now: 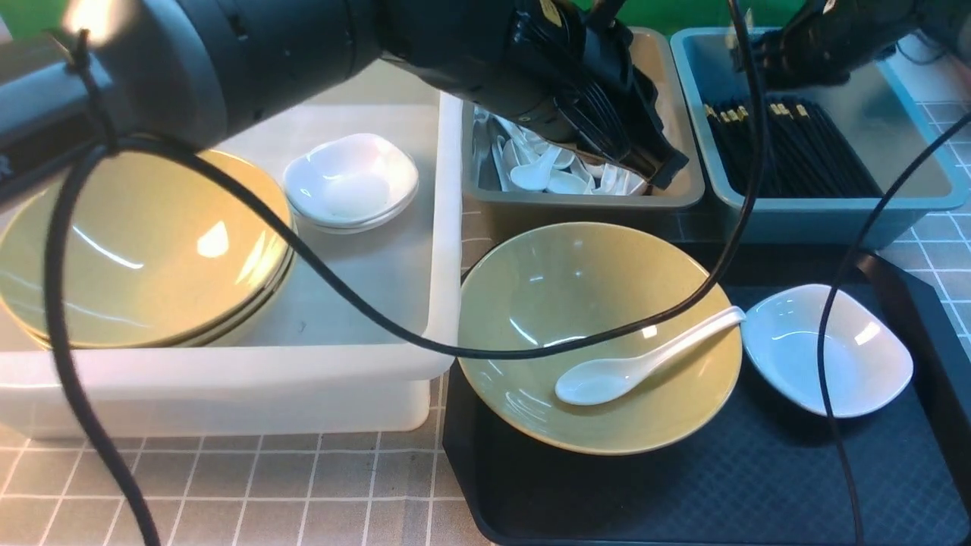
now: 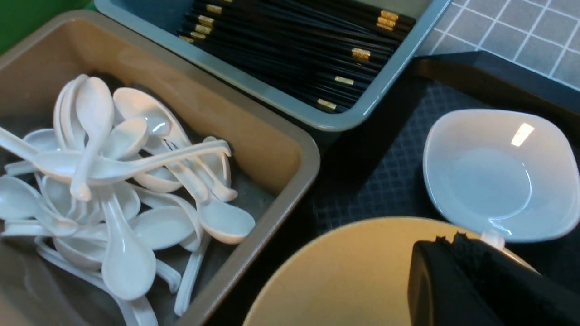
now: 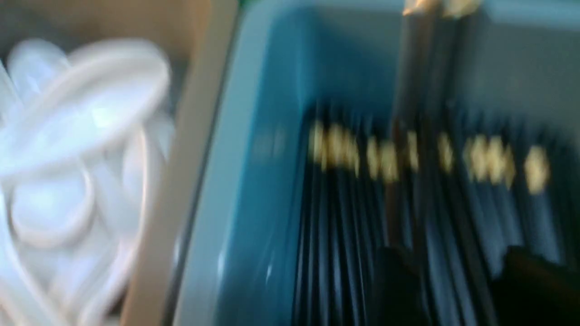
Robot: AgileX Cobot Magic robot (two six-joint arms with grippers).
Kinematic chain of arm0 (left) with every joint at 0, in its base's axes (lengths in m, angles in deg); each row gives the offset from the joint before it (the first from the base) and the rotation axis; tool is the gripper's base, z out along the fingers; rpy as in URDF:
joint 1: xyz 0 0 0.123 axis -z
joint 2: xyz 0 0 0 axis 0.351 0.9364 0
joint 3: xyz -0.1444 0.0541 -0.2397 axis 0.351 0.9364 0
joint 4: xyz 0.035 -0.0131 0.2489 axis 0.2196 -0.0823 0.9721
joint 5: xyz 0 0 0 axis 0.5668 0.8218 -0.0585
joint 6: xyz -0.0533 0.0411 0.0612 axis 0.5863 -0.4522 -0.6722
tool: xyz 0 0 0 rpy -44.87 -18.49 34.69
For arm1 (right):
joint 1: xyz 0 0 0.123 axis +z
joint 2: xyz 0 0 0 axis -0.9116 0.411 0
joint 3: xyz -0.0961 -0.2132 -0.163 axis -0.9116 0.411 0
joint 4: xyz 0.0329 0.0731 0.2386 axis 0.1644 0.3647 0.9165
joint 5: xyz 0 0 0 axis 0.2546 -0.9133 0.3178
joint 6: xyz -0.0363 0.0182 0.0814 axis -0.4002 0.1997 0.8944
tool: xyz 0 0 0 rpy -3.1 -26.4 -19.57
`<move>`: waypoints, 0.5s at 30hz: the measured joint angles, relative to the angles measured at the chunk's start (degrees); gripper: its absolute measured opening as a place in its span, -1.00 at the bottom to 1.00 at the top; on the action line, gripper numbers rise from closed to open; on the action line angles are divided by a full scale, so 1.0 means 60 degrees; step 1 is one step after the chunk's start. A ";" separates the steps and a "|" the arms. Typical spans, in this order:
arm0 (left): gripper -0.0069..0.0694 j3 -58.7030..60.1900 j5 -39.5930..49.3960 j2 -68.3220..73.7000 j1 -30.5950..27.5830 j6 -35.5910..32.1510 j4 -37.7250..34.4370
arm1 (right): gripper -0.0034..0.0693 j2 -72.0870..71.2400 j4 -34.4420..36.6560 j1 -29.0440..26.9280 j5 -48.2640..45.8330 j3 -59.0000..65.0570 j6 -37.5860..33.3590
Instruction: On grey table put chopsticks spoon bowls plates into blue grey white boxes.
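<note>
Though blurry, chopsticks [image 3: 410,81] w/in R gripper [image 3: 462,276]

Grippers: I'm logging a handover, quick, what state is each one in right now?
Left gripper: closed, nothing seen in it.
Right gripper: open over the blue bin; the view is blurred.

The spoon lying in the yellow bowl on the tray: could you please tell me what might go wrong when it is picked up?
The spoon lies loose in the glossy bowl, so it may slip when grasped. Its handle tip rests at the rim beside the small plate, which a lift could knock. A black cable hangs across the bowl in the front view and might snag.
</note>
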 joint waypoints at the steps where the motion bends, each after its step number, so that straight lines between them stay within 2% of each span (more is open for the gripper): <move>1: -0.84 0.0008 0.0268 -0.0122 0.0000 0.0000 0.0021 | 0.28 0.0001 0.0000 0.0000 -0.0975 -0.0283 -0.0066; 3: -0.84 0.0234 0.0870 -0.0654 0.0000 -0.0050 0.0093 | 0.46 -0.0057 0.0008 0.0033 -0.2792 -0.0964 -0.0636; 6: -0.84 0.0698 0.1132 -0.1292 0.0000 -0.0112 0.0153 | 0.52 -0.0357 -0.0006 0.0141 -0.4187 -0.1405 -0.1429; 10: -0.84 0.2233 0.1380 -0.2672 0.0000 -0.0160 0.0191 | 0.50 -0.1614 0.0413 0.0517 -0.4187 -0.0922 -0.2080; 15: -0.84 0.4132 0.1629 -0.4401 -0.0236 -0.0033 0.0244 | 0.37 -0.3834 0.0835 0.1440 -0.4187 0.1103 -0.2933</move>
